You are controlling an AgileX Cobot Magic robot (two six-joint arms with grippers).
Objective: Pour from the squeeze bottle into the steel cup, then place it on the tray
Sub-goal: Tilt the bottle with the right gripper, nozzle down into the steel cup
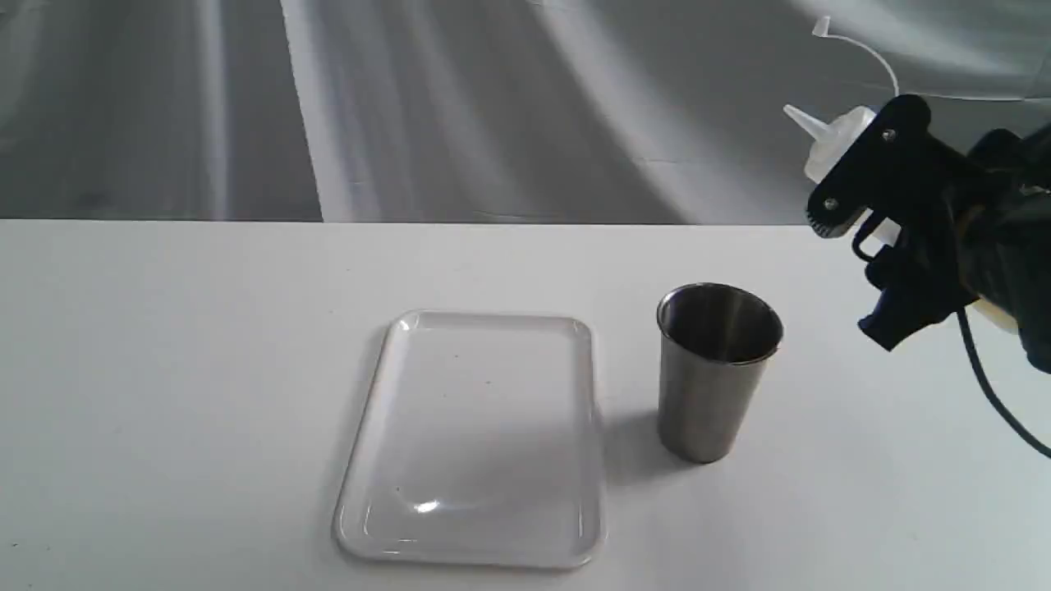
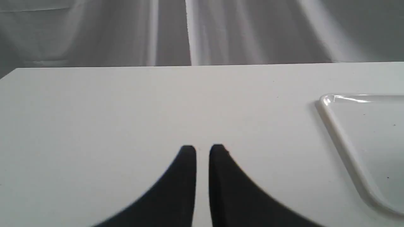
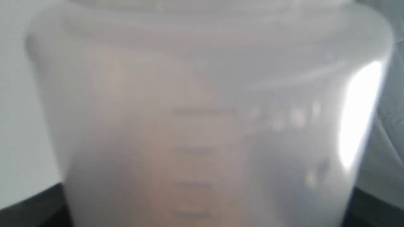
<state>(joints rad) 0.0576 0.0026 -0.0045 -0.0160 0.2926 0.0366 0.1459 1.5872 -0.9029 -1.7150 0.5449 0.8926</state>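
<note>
Two grippers are in service. The right gripper [image 1: 858,164] is clamped on the squeeze bottle [image 1: 833,144] and holds it in the air, clear of the tabletop [image 1: 164,369], at the right edge of the exterior view. One black finger crosses the near side of the bottle body just behind the shoulder. The bottle is tilted, with its nozzle [image 1: 800,119] pointing up and to the left. The small cap [image 1: 821,27] hangs above on its thin curved tether.

In the right wrist view the bottle wall [image 3: 202,126] fills the frame, blurred. It shows faint graduation lines and a warm tint in the part nearest the gripper.

The steel cup [image 1: 718,369] stands upright on the tabletop, below and to the left of the held bottle and well apart from it. The tray [image 1: 493,318] lies flat just beside the cup on its left, not touching it.

The left gripper [image 2: 202,151] appears only in the left wrist view. Its fingers are brought together with a thin slit between them and nothing in the slit. It is held well above bare tabletop, with a corner of the tray rim [image 2: 341,138] off to one side.
</note>
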